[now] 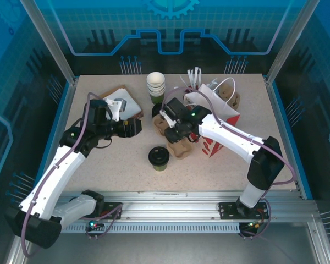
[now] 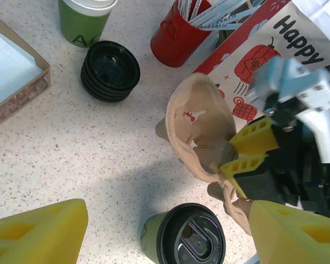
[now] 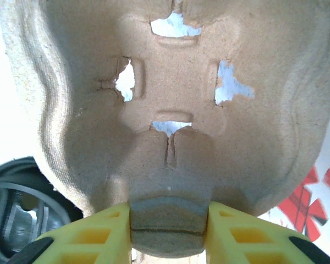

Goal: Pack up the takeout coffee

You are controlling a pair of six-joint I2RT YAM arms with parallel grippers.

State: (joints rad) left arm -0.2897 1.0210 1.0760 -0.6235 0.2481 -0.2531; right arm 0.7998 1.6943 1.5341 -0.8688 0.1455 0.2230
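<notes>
The takeout coffee (image 1: 159, 158), an olive-green cup with a black lid, stands upright on the table. In the left wrist view the coffee (image 2: 182, 235) sits low between my wide yellow fingers. My left gripper (image 1: 135, 127) (image 2: 168, 220) is open, up and left of the cup, not touching it. A brown pulp cup carrier (image 1: 180, 147) (image 2: 201, 129) (image 3: 170, 110) is tilted up, and my right gripper (image 1: 174, 132) (image 3: 168, 234) is shut on its middle. The coffee's black lid (image 3: 14, 217) shows past the carrier's left side.
A white and red paper bag (image 1: 220, 113) stands right of the carrier. Behind are a stack of lidless cups (image 1: 156, 87), a red cup of straws (image 2: 179, 38), a pile of black lids (image 2: 110, 70) and a napkin box (image 1: 121, 102).
</notes>
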